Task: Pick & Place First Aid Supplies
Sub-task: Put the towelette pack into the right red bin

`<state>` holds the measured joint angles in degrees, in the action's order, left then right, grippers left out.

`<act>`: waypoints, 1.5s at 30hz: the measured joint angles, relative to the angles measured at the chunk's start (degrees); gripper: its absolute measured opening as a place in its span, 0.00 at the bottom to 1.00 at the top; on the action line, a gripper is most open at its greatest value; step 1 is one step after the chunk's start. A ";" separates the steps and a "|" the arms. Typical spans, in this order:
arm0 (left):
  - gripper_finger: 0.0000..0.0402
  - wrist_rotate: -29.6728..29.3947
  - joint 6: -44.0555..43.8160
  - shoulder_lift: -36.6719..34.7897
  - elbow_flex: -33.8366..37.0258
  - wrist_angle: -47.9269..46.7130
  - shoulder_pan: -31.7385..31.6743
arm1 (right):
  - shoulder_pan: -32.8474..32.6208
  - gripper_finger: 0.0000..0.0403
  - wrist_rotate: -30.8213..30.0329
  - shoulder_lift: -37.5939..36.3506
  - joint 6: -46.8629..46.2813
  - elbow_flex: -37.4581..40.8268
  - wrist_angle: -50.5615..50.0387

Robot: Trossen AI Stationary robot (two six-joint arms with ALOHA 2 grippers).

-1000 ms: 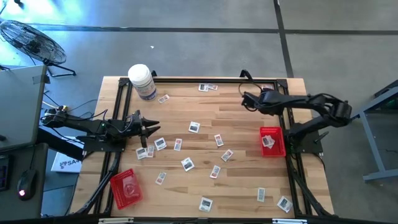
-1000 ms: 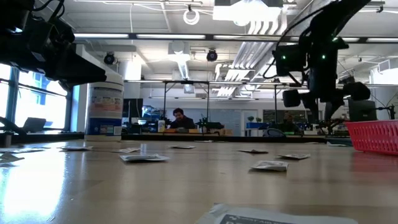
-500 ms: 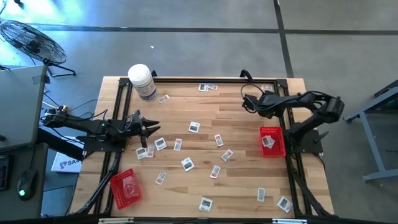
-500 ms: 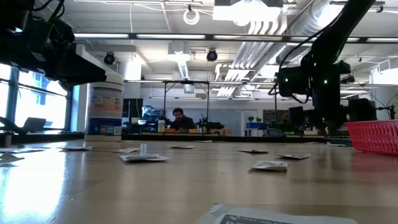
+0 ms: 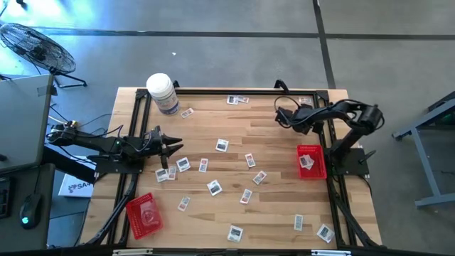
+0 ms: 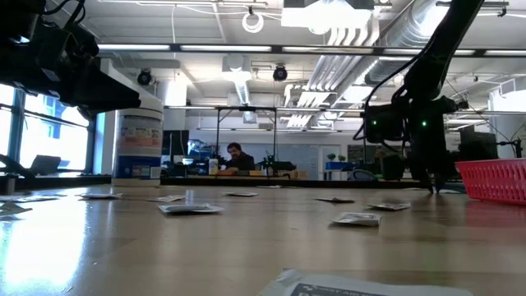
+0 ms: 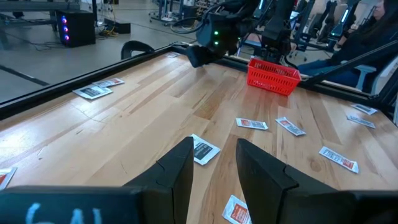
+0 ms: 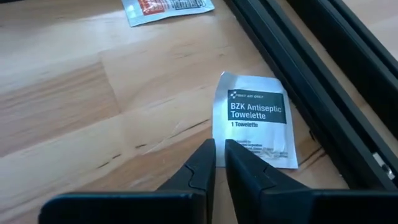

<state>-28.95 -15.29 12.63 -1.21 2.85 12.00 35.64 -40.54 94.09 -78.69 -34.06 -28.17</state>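
Several small white packets lie flat, scattered over the wooden table. My right gripper is low over the far right corner, fingers shut and pointing down. In the right wrist view its tips stand at the edge of a white "BZK Antiseptic Towelette" packet lying beside the black rail. My left gripper waits open at the table's left side, level, with packets ahead of it. My right gripper comes from above, pointing down, with its shut fingertips at the edge of the towelette packet, which lies flat on the table. I cannot tell whether they touch it.
A black frame rail runs close beside the towelette packet. A red tray holding a packet sits at the right edge, another red tray at the near left. A white jar stands at the far left corner. A person sits in the room beyond the table.
My right gripper has come down from well above the table to just over its surface near the far right corner, and the arm's elbow has folded in toward the table. The left arm and the packets have stayed where they were.
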 joint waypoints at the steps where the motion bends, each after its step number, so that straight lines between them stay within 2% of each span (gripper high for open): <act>1: 0.30 -0.02 -0.01 0.00 0.02 0.00 0.00 | -0.50 0.07 0.33 -0.10 0.58 0.00 0.08; 12: 0.30 -0.02 0.00 0.01 0.00 0.00 -0.01 | -9.66 0.04 4.52 -0.62 5.32 -0.58 2.44; 16: 0.30 -0.01 -0.02 -0.01 0.01 0.02 0.01 | -13.47 0.04 7.36 -0.56 10.21 -2.66 2.33; 26: 0.30 -0.01 -0.01 0.00 0.00 0.01 0.01 | -21.89 0.04 21.91 -0.34 27.60 -9.68 3.00; 30: 0.30 -0.01 -0.02 -0.01 0.00 0.02 0.01 | -24.71 0.04 26.22 -0.34 31.62 -11.09 2.06; 39: 0.30 -0.02 -0.02 -0.01 0.00 0.00 0.01 | -29.50 0.04 19.48 -0.30 31.25 -17.69 -0.19; 45: 0.30 -0.01 -0.01 0.00 0.01 0.01 0.00 | -29.85 0.04 12.65 -0.16 27.68 -18.17 0.38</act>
<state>-28.96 -15.30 12.63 -1.20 2.87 11.99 5.79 -27.89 93.93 -51.01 -52.23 -27.79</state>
